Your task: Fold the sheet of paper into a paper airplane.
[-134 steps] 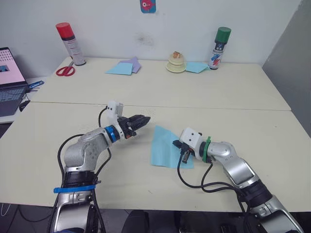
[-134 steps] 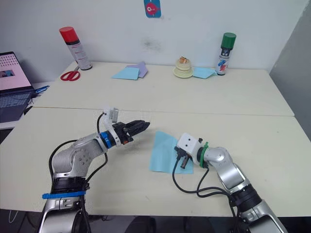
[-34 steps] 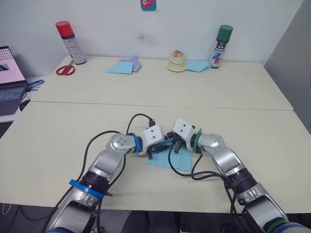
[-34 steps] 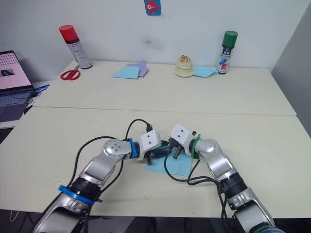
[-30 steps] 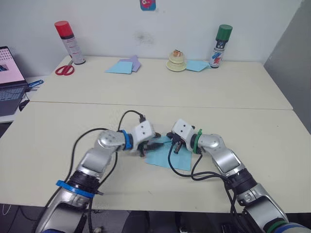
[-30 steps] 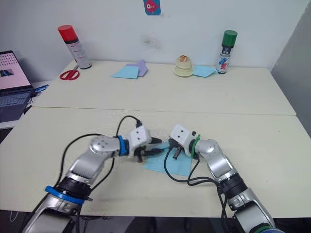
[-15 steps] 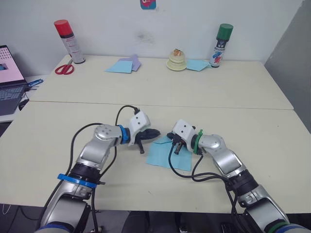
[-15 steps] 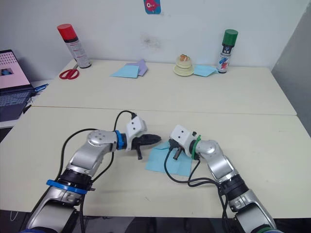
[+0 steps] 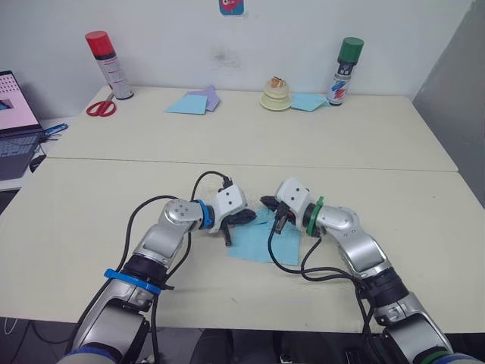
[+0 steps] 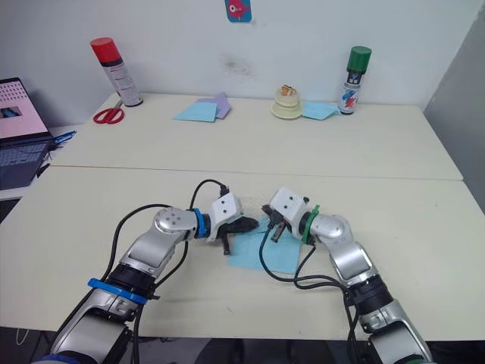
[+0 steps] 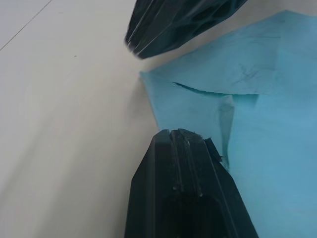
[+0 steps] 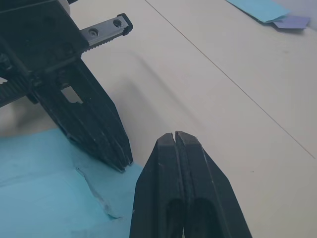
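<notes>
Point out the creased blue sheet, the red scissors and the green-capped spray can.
sheet of paper point(image 9: 261, 244), left eye view, flat lower part.
red scissors point(image 9: 100, 109), left eye view, handles.
green-capped spray can point(image 9: 342, 74), left eye view, body.

Cream table point(image 9: 114, 197), creased sheet of paper point(image 9: 261, 241) near front, spray cans point(image 9: 101, 64), scissors point(image 9: 101, 110), paper sheets point(image 9: 189, 104) at back.

The sheet point(image 9: 261, 241) lies flat on the bench point(image 9: 114, 197) at frame centre, slightly low. The left end effector point(image 9: 244, 218) touches its upper-left corner; the right end effector point(image 9: 267, 203) sits just above its top edge. Along the far edge stand a can point(image 9: 104, 67) upper left, scissors point(image 9: 100, 110) beside it, and another can point(image 9: 344, 72) upper right.
</notes>
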Controlling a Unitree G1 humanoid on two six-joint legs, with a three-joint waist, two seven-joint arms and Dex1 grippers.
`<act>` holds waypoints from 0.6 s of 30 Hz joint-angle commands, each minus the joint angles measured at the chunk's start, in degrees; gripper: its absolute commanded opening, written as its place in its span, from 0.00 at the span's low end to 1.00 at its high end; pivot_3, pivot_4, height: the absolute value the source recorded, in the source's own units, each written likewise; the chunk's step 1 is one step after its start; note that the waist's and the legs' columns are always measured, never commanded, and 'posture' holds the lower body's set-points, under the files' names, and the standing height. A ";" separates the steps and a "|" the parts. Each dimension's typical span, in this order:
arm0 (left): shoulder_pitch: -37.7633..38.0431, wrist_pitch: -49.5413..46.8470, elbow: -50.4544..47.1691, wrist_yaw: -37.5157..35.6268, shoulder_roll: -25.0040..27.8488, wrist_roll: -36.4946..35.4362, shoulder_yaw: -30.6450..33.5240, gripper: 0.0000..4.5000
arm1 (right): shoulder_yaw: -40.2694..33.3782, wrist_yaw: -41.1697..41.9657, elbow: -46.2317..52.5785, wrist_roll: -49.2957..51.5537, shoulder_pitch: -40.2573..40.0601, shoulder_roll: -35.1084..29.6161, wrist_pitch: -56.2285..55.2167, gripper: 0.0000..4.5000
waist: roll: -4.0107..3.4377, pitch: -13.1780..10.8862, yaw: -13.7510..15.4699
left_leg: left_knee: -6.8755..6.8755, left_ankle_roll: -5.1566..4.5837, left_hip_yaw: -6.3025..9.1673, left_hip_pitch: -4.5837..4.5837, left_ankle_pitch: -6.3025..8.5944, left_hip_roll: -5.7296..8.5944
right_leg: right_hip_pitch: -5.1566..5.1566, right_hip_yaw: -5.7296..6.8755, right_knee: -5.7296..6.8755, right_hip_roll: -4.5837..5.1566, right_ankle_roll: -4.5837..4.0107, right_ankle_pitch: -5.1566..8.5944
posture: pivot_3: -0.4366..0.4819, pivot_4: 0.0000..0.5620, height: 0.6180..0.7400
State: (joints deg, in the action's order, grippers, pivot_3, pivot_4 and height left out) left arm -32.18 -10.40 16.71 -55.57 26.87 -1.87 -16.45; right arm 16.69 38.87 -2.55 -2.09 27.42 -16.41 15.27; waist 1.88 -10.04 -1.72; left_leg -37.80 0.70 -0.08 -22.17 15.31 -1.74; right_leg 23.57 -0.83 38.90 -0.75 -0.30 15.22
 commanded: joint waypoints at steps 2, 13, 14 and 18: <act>1.36 -0.46 -0.98 -0.19 0.77 0.78 -0.03 0.00 | 0.54 0.61 -0.13 0.27 0.12 0.09 -0.48 0.00 | 0.00 0.00 -0.06 | 0.00 0.00 -0.01 0.00 0.00 0.00 | 0.00 -0.01 0.00 0.00 0.00 0.00 | 0.48 0.27 0.91; 3.73 -1.68 -3.97 0.85 -0.49 2.54 -2.28 0.00 | 3.86 -0.46 -7.97 -3.43 0.78 1.42 1.83 0.00 | 0.00 0.01 0.02 | -0.02 0.00 -0.01 0.00 0.00 0.02 | -0.02 -0.02 0.00 0.01 -0.01 0.00 | 0.48 0.27 0.91; 3.84 -1.67 -3.84 1.06 -0.50 2.68 -2.35 0.00 | 3.86 -0.88 -8.42 -3.91 0.67 1.19 2.79 0.00 | 0.00 0.01 0.02 | -0.02 0.00 -0.01 0.04 0.00 0.02 | -0.05 -0.02 0.00 0.02 -0.01 0.00 | 0.48 0.27 0.91; 4.09 -1.74 -3.12 1.92 -0.48 3.02 -2.31 0.00 | 3.03 -2.76 -9.81 -5.20 0.58 -0.11 5.33 0.00 | 0.01 0.03 0.05 | -0.02 0.00 0.00 0.27 0.00 0.02 | -0.25 -0.01 0.03 0.02 0.00 0.00 | 0.48 0.27 0.91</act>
State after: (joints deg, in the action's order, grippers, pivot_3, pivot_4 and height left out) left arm -29.40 -11.76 12.47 -53.84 26.19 -0.38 -17.60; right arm 20.37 37.44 -9.90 -5.50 28.71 -15.00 17.79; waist 1.89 -10.02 -1.67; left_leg -37.82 0.70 -0.07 -21.88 15.31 -1.72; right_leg 23.29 -0.84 38.93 -0.72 -0.30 15.22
